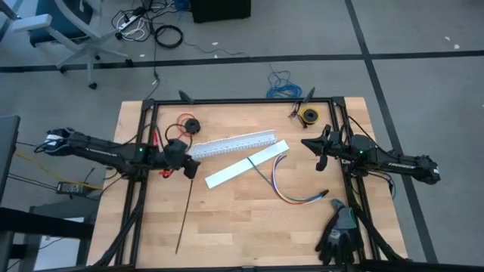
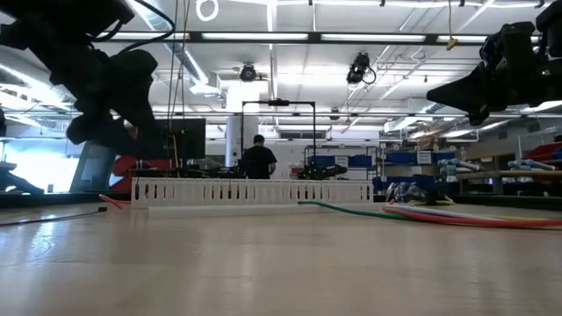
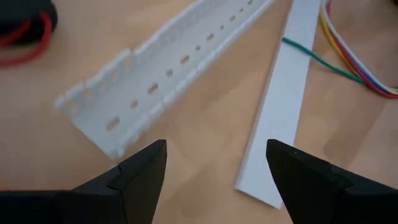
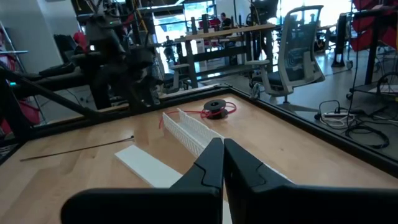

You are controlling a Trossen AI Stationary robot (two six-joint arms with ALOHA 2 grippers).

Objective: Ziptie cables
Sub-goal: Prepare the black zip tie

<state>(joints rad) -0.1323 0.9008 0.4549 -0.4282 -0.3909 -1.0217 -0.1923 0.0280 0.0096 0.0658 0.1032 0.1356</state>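
The cables point(image 1: 291, 189) lie curved on the right half of the table point(image 1: 249, 234), one end running over the flat white strip point(image 1: 246, 164). The ziptie point(image 1: 186, 213) lies straight on the left half, well apart from them, one end near the left gripper point(image 1: 190, 168). That gripper hangs with its fingers spread and empty, just beside the near end of the white slotted channel point(image 1: 233, 145), which lies between the red wire spool point(image 1: 187, 125) and the strip. The right gripper point(image 1: 321, 154) hovers at the right edge, fingers pressed together, holding nothing. A yellow reel point(image 1: 308, 115) sits at the far right corner, black gloves point(image 1: 340, 234) at the near right. A person point(image 2: 258, 160) stands in the room behind
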